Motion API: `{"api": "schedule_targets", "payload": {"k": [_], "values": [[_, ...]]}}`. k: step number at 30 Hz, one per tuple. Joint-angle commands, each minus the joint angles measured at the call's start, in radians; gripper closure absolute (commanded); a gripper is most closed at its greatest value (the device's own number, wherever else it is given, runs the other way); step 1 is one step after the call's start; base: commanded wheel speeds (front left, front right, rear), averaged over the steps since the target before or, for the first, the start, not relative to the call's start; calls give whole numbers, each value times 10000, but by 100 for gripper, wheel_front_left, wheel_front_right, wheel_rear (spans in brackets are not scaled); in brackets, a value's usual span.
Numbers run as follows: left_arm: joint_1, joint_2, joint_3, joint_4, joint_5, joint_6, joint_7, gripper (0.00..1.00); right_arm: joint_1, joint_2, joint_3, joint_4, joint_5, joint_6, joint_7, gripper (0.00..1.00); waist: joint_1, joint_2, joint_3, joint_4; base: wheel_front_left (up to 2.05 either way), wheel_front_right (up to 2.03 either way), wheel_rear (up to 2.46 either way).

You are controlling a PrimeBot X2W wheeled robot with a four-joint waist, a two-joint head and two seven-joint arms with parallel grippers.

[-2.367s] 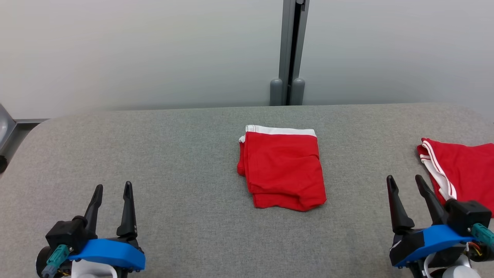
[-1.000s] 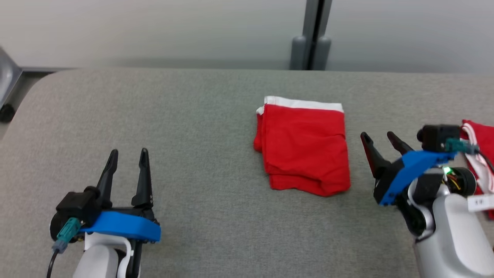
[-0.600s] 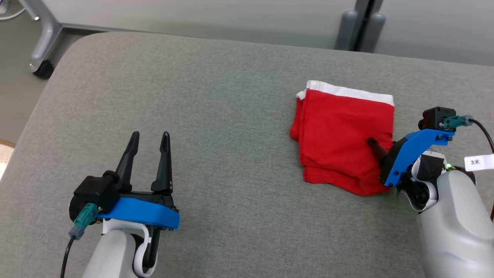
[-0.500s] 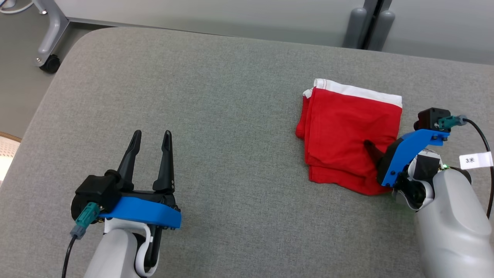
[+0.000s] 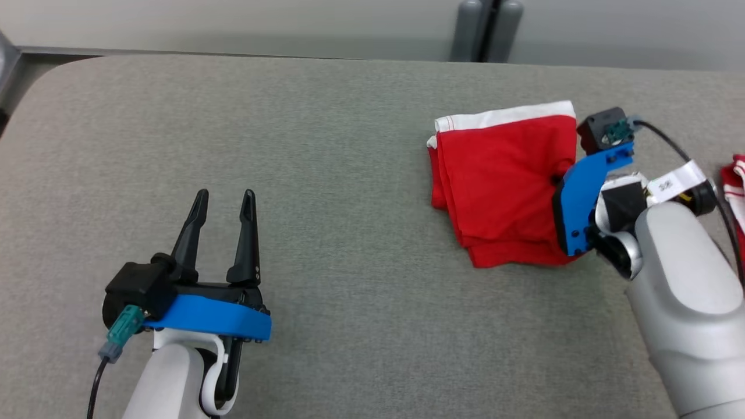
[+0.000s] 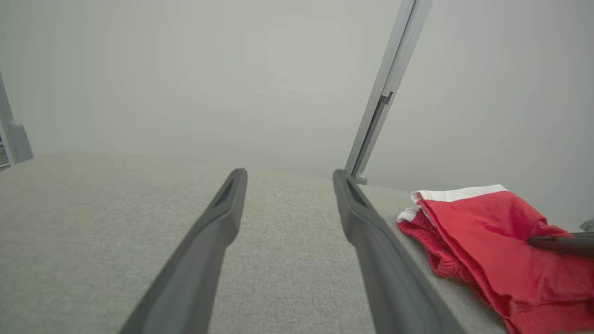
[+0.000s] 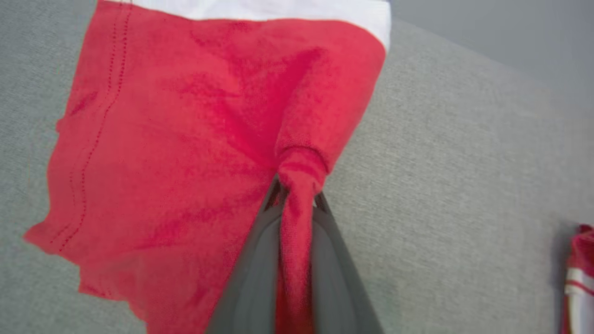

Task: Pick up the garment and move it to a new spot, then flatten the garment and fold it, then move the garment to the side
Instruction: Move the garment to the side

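The garment [image 5: 497,186] is a folded red piece with a white waistband, lying on the grey padded table [image 5: 326,174] right of centre. My right gripper [image 5: 557,174] is shut on the garment's right edge; in the right wrist view a bunched fold of the garment [image 7: 185,139] is pinched between the right gripper's [image 7: 297,185] two dark fingers. My left gripper [image 5: 224,201] stands open near the front left, well away from the cloth. The left wrist view shows the left gripper's [image 6: 290,178] spread fingers with the garment [image 6: 482,241] off to the right.
A second red garment with white stripes [image 5: 734,186] lies at the table's far right edge, also [image 7: 577,278] at the right in the right wrist view. A grey post [image 5: 486,29] stands behind the table against the wall.
My right gripper has closed on the garment's right edge, bunching the cloth. The head camera has shifted, so the whole scene sits differently. The left gripper stays open.
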Motion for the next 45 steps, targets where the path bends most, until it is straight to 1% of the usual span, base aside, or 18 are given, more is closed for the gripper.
{"api": "schedule_targets", "payload": {"k": [1,3,7,11,15,20,23,25,31,34,35,36,37,41,45], "values": [[58,8,35,-101,-18,-22,-42,0,-182,-351,327,-380,293,-1,251,100,-1,0,-183,-420,0,0,0],[46,15,57,-203,52,-22,-40,0,-330,-969,980,-1036,674,1,717,100,-1,0,-147,-825,0,0,0],[-57,74,-12,-340,169,-22,-42,0,-525,-2168,1968,-2199,1410,1,1607,100,-1,0,13,-1605,0,0,0],[-267,177,-16,-477,217,-22,-43,0,-754,-3371,2485,-3096,1951,-1,2068,100,-1,0,348,-2306,0,0,0],[-468,364,-100,-536,252,-22,-40,0,-906,-4270,2767,-3487,2160,-1,1958,100,-1,0,742,-2866,0,0,0],[-766,657,-280,-595,270,-22,-40,0,-1064,-4977,2747,-3409,2054,-1,1349,100,-1,0,1276,-3334,0,0,0],[-978,867,-402,-598,263,-22,-39,0,-1081,-5211,2570,-3000,1962,-1,771,100,-1,0,1587,-3457,0,0,0],[-1095,1006,-507,-603,261,-22,-26,0,-1141,-5216,2301,-2543,1895,-1,278,100,-1,0,1773,-3469,0,0,0],[-1365,1443,-549,-827,319,-14,216,0,-960,-4768,968,-1268,1130,-1,-1162,100,-1,0,2276,-3377,0,0,0],[-1301,1585,-496,-996,326,65,321,0,-800,-4413,227,-627,643,-1,-1573,100,-1,0,2409,-3348,0,0,0],[-1236,1631,-482,-1068,319,85,363,0,-787,-4255,-86,-454,484,-2,-1706,97,-1,0,2435,-3360,0,0,0],[-1173,1678,-477,-1131,312,123,405,0,-752,-4120,-388,-264,286,-2,-1806,57,-1,0,2454,-3369,0,0,0],[-1134,1714,-476,-1177,311,148,453,0,-696,-3989,-635,-91,87,-2,-1858,0,-1,0,2461,-3370,0,0,0],[-1048,1732,-497,-1316,274,191,517,0,-676,-3416,-1362,174,-697,-1,-2443,0,-1,0,2378,-3352,0,0,0],[-943,1635,-543,-1134,182,196,412,0,-616,-2790,-2069,242,-755,-1,-3080,0,-1,0,2082,-3320,0,0,0]]}}
